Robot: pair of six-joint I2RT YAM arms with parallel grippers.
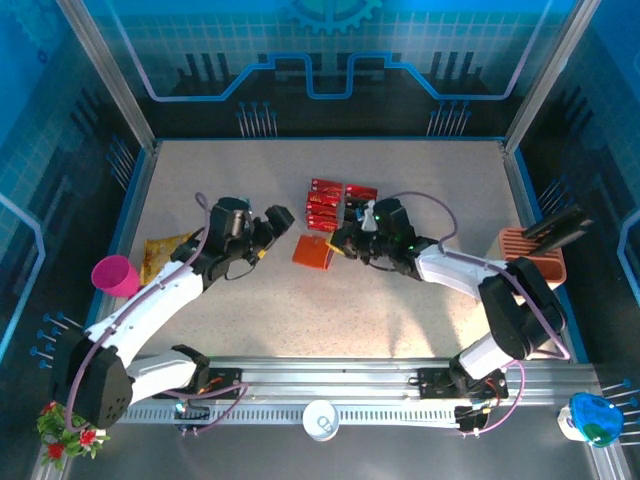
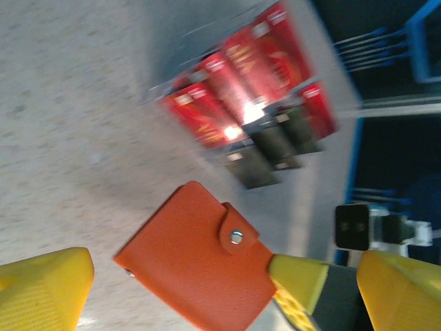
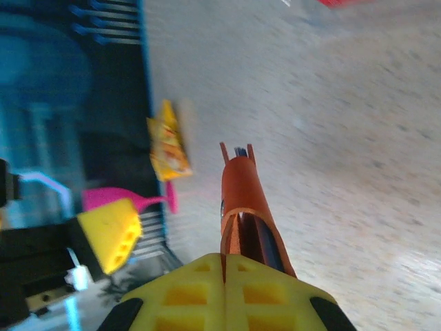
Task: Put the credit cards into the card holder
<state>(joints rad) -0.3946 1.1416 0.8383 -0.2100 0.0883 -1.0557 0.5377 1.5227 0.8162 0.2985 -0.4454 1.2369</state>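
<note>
Card holder [image 1: 313, 252] status: near the middle of the worktop [image 1: 200, 170], closed, with its snap strap [image 2: 236, 233] fastened. It is raised clear of the surface.

At the left, the left gripper [image 1: 274, 235] faces the holder with its fingers [image 2: 45, 289] spread wide, holding nothing. We judge that this spread is set to receive the free side of the holder, so that one arm can steady it while the other works the strap.

At the centre, the holder presents its front face and strap toward the left wrist camera. Just beyond it, toward the far edge of the worktop, the credit cards [image 1: 327, 205] lie in a cluster, red ones and dark ones side by side, apart from the holder. None is in the holder yet.

At the right, the right gripper [image 1: 346, 243] is clamped on one edge of the holder. The right wrist view shows the holder edge-on between the closed pads [image 3: 186, 289]. We judge that this edge grip leaves the strap and the opening side unobstructed. The strap must be released before any card goes in.
</note>
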